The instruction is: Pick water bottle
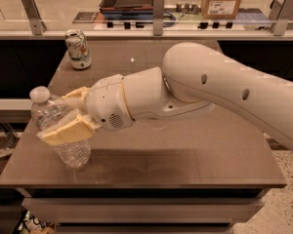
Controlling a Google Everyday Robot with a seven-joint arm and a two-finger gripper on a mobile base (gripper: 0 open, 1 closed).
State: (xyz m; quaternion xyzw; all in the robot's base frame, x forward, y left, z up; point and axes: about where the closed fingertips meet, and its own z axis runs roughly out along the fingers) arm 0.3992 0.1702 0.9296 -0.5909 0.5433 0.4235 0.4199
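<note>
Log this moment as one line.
stage: grasp | gripper: shut on water bottle, near table front corner | bottle: tilted | soda can: upright, back corner
</note>
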